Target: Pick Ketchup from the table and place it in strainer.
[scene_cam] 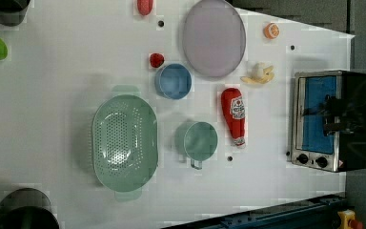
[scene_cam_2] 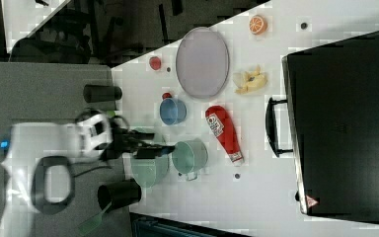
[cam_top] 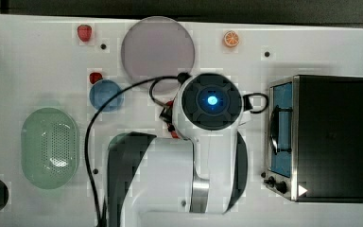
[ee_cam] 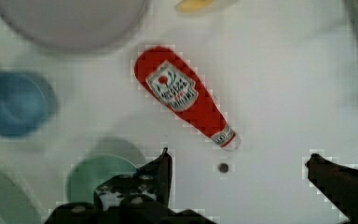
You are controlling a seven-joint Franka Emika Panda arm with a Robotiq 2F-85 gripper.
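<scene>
The tool (ee_cam: 237,161) hangs above the white counter (scene_cam: 52,86) with its two dark fingers (ee_cam: 161,170) spread wide apart and nothing between them. Just beyond the fingertips in the wrist view lies the Ketchup (ee_cam: 186,95), a red bottle flat on its side, label up, its white cap end pointing toward the tool and stopping short of a small dark dot on the counter. No part of the tool touches it.

In the left view the Ketchup (scene_cam: 234,116) lies between the round pale-green cup (scene_cam: 199,140), on the left view's left, and the toaster oven (scene_cam: 321,119), on the left view's right. The cup stands just beside the strainer (scene_cam: 124,140), a pale green oval basket with a hole-dotted bottom, holding nothing, well apart from the bottle. Past the cup stands the blue bowl (scene_cam: 173,81), with a small dark-red lump (scene_cam: 156,60) near its rim.

Farther on lie a large grey plate (scene_cam: 213,37) and a yellowish peeled banana (scene_cam: 258,74), the banana just beside the plate. At the far edge sit a pinkish-red strawberry piece (scene_cam: 145,5) and an orange slice (scene_cam: 271,30). In the top view the arm (cam_top: 211,100) covers most of the bottle
</scene>
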